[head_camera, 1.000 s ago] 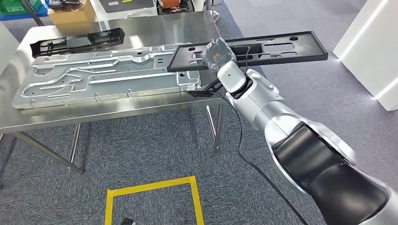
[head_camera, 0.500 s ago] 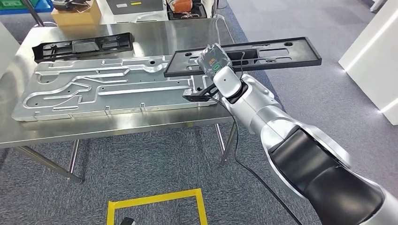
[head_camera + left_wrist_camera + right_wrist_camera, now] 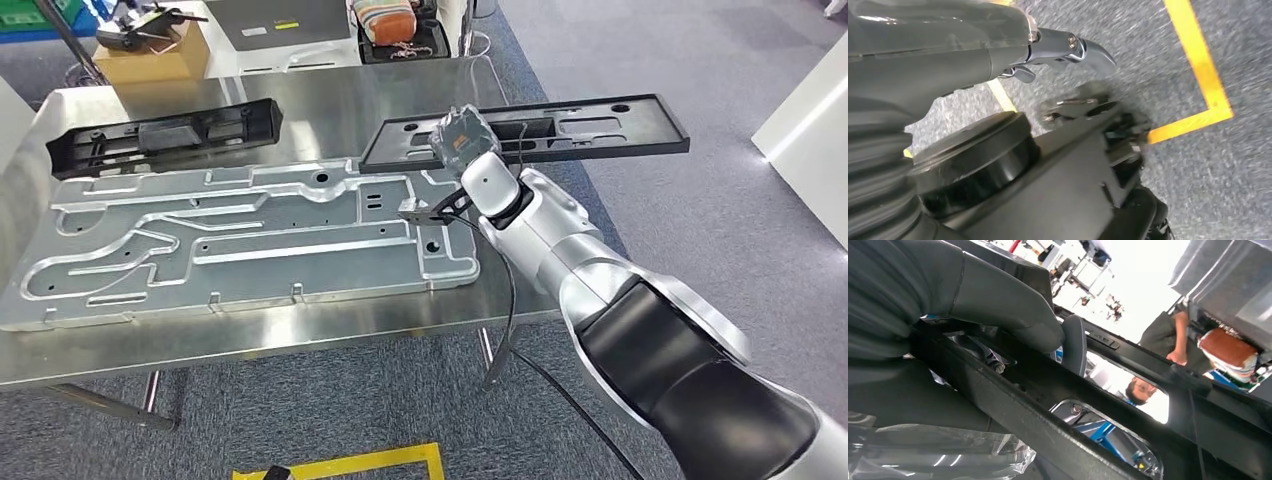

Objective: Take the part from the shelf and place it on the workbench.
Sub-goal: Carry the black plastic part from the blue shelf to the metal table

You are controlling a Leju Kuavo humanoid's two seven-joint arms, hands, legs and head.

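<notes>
In the head view, the right hand (image 3: 462, 138) sits right of centre in the upper half of the frame, its fingers clamped on a long black plastic panel with cut-out slots (image 3: 560, 128). The panel runs roughly level from the hand out toward the upper right; its left part lies over the back right corner of the shiny steel surface (image 3: 300, 340), while its right end juts out past the edge above the grey carpet (image 3: 720, 230). I cannot tell whether the panel touches the steel.

In the right wrist view, the thick grey thumb presses onto one edge of the panel (image 3: 1058, 405), and a person shows through one of its slots.

Across the middle left of the head view lies a large silver stamped metal plate with raised channels (image 3: 240, 245). Behind it, at upper left, rests a second, shorter black plastic panel (image 3: 165, 132), apart from the plate.

The left wrist view shows the left hand (image 3: 1068, 47) above carpet marked with yellow tape (image 3: 1205, 75), its metal fingers held open with nothing between them.
</notes>
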